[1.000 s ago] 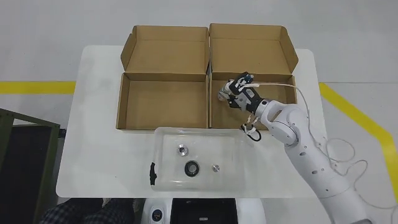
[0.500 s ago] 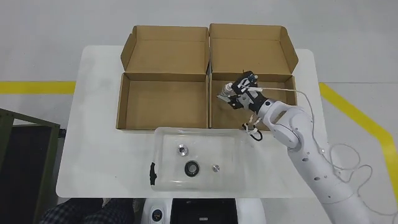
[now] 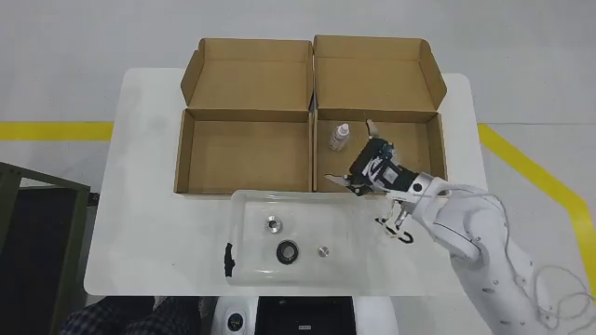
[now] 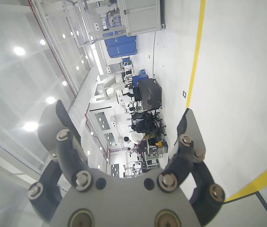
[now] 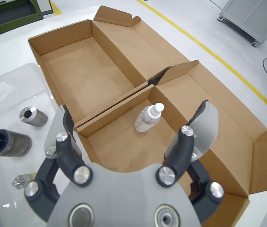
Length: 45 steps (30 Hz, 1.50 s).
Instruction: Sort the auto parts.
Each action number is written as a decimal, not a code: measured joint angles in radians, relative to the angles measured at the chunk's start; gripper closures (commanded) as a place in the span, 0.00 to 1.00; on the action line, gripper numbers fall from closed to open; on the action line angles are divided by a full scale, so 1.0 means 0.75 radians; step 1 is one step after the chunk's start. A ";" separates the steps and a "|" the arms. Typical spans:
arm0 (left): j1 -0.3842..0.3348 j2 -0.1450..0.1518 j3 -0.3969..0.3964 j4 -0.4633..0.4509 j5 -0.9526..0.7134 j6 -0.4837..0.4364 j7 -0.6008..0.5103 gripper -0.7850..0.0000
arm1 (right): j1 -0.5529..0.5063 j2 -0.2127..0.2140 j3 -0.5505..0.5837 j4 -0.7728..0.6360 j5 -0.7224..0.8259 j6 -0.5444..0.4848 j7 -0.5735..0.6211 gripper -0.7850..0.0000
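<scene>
Bottle (image 5: 147,119), small and clear with a white cap, stands upright in the far left corner of the right cardboard box (image 3: 424,154). Right gripper (image 5: 134,107) hovers over that box's near left part, jaws spread wide, holding nothing. Nearer, the clear tray (image 3: 242,242) holds a steel sleeve (image 5: 33,116), a dark bearing (image 5: 8,142) and a small metal fitting (image 5: 21,180). Left gripper (image 4: 123,106) is spread wide too, holding nothing.

A white surface (image 3: 140,195) with rounded corners carries two open cardboard boxes, the left box (image 3: 244,156) and the right box (image 3: 421,154), touching side by side, lids folded back. A clear tray (image 3: 251,247) sits just beside their near walls.
</scene>
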 measured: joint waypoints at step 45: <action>0.000 0.000 0.000 0.000 0.000 0.000 0.000 0.00 | -0.345 0.058 -0.183 -0.118 -0.499 -0.321 0.083 0.00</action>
